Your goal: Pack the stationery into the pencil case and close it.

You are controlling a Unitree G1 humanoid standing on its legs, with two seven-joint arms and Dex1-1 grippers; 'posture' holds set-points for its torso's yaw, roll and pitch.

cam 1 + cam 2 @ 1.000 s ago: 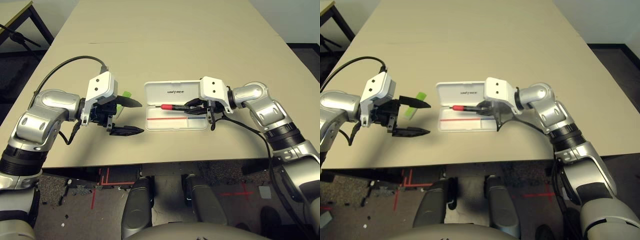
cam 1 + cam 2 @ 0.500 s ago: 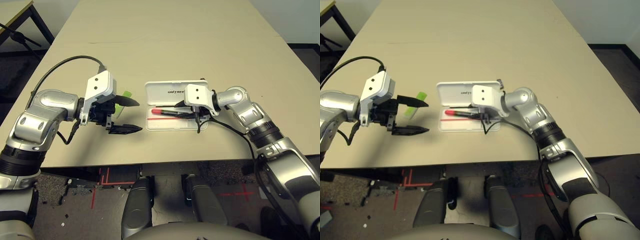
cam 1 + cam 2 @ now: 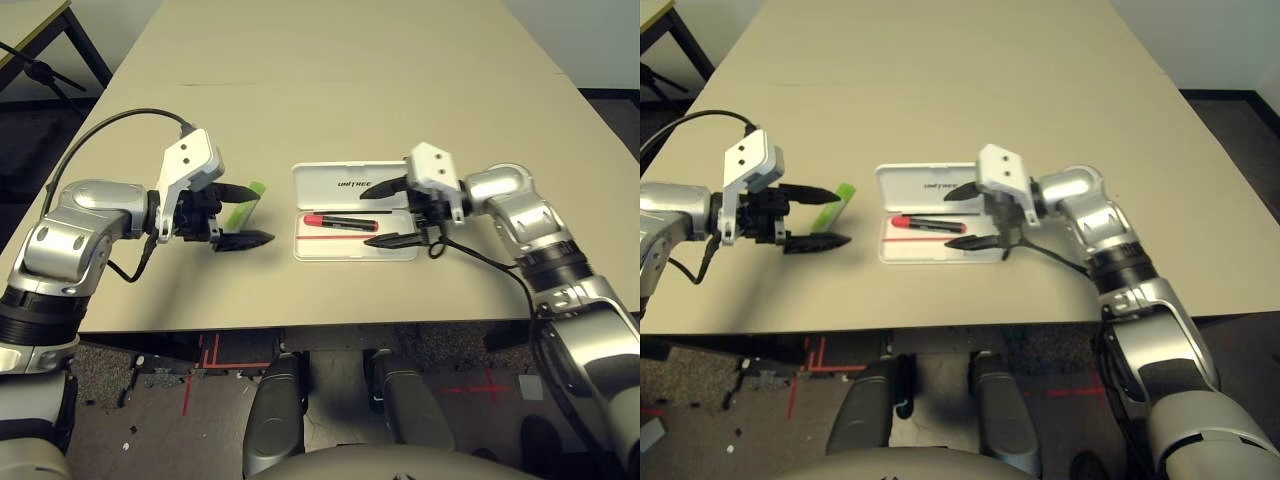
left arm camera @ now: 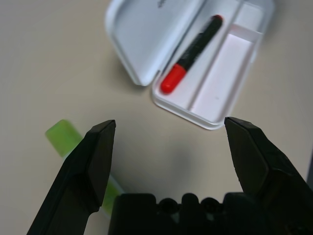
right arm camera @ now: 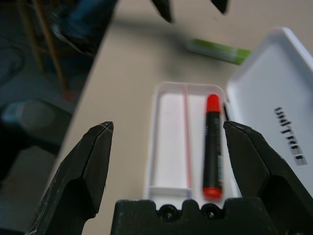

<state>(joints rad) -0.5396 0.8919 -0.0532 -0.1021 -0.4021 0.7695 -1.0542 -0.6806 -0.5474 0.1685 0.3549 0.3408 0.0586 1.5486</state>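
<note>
The white pencil case [image 3: 340, 250] lies open, its lid [image 3: 318, 180] flat on the table behind the tray. In the tray lies the red marker [image 3: 335, 220] with its black end, beside a thin red line along the divider. My right gripper [image 3: 366, 219] hangs open over the tray's right half, holding nothing. Left of the case the light green highlighter [image 3: 243, 203] rests on the table. My left gripper [image 3: 245, 214] is open well above it, one finger over it. The dark grey block and the other pens are out of view.
Beige table [image 3: 330, 80] stretches wide behind the case. Its front edge [image 3: 300, 325] runs close below both grippers. A black cable [image 3: 110, 135] loops from my left wrist. Dark furniture legs [image 3: 40, 70] stand off the table's far left.
My right gripper set the red marker into the tray, opened and drew back to the right. My left gripper shifted slightly over the highlighter.
</note>
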